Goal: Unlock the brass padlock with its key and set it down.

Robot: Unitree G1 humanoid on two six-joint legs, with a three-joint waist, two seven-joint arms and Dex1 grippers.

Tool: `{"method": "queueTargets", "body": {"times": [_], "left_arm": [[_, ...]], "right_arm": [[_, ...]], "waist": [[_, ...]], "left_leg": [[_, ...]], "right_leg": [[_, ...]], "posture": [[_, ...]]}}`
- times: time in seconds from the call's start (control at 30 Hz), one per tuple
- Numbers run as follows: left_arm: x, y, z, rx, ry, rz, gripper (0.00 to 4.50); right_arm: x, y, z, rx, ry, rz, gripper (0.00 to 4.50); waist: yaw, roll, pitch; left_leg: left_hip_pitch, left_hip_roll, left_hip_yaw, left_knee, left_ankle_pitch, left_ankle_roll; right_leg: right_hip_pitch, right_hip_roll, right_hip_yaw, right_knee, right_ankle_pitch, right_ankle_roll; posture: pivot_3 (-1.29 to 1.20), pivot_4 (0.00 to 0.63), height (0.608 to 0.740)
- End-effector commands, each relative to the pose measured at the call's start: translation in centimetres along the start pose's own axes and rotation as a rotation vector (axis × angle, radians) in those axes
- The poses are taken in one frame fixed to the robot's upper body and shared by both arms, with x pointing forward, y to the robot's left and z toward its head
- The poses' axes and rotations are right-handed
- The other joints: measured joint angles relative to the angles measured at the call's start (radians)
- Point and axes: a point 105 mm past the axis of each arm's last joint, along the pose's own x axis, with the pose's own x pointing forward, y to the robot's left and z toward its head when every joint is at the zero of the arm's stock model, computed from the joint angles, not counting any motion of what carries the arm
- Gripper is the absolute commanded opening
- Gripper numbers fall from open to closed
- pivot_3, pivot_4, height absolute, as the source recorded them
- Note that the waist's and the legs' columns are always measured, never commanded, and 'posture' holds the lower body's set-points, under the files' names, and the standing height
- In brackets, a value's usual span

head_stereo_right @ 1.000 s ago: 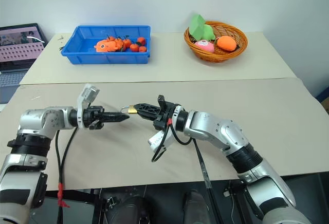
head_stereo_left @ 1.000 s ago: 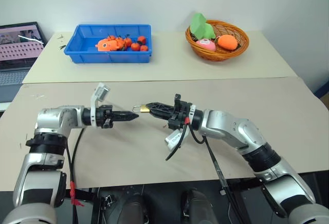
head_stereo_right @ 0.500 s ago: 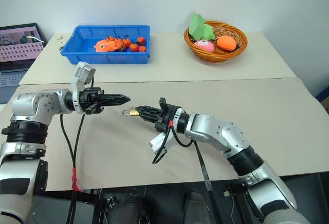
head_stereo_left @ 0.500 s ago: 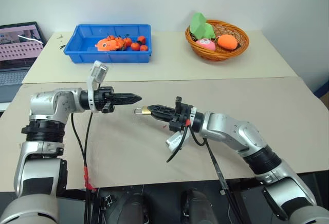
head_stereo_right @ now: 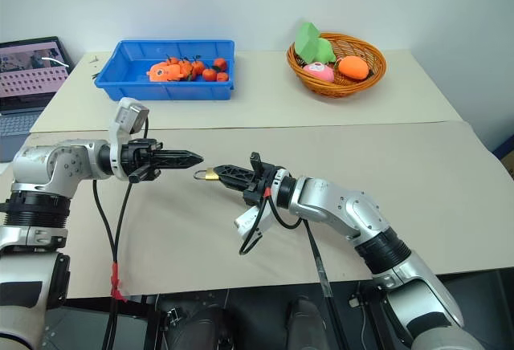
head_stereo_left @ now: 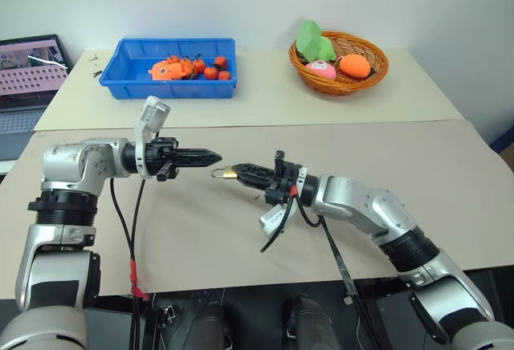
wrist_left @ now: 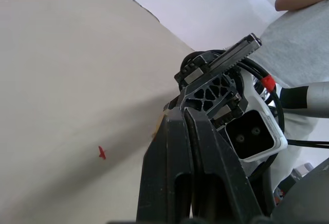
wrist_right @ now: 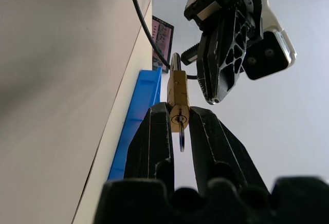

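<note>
My right gripper (head_stereo_left: pixel 238 172) is held level above the middle of the table, pointing left and shut on the brass padlock (head_stereo_left: pixel 229 172). The lock's thin shackle (head_stereo_left: pixel 217 173) sticks out past the fingertips. In the right wrist view the padlock (wrist_right: pixel 178 95) sits pinched between the two fingers (wrist_right: pixel 154 136). The key (wrist_right: pixel 181 137) hangs from the keyhole on its near face. My left gripper (head_stereo_left: pixel 215 156) is shut with nothing seen in it. It points right, with its tip just above and left of the shackle and a small gap between them.
A blue bin (head_stereo_left: pixel 169 90) with orange toys stands at the back left. A wicker basket (head_stereo_left: pixel 337 83) with toy fruit is at the back right, and a laptop (head_stereo_left: pixel 28 69) at the far left. Black cables hang from both wrists. A person in grey (wrist_left: pixel 303 39) is off to the right side of the table.
My left gripper has lifted and drawn back from the padlock's shackle, which its tip met a second ago. The right gripper has kept the padlock in nearly the same place.
</note>
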Motion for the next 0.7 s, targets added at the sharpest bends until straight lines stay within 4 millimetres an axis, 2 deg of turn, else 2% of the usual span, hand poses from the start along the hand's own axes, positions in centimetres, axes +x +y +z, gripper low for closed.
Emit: {"method": "queueTargets", "body": {"times": [0.03, 0.7], "left_arm": [[-0.44, 0.03, 0.34, 0.049, 0.025, 0.021, 0.08], [0.02, 0.02, 0.06, 0.059, 0.052, 0.014, 0.08]], "right_arm": [[-0.06, -2.28, -0.4, -0.035, 0.001, -0.074, 0.1], [0.39, -2.85, -0.45, -0.016, 0.012, -0.094, 0.1]], "waist": [[0.0, 0.0, 0.0], [0.0, 0.0, 0.0]], "left_leg": [[0.0, 0.0, 0.0, 0.0, 0.0, 0.0], [0.0, 0.0, 0.0, 0.0, 0.0, 0.0]], "right_leg": [[0.0, 0.0, 0.0, 0.0, 0.0, 0.0], [0.0, 0.0, 0.0, 0.0, 0.0, 0.0]], "posture": [[0.0, 0.15, 0.676], [0.0, 0.15, 0.676]]}}
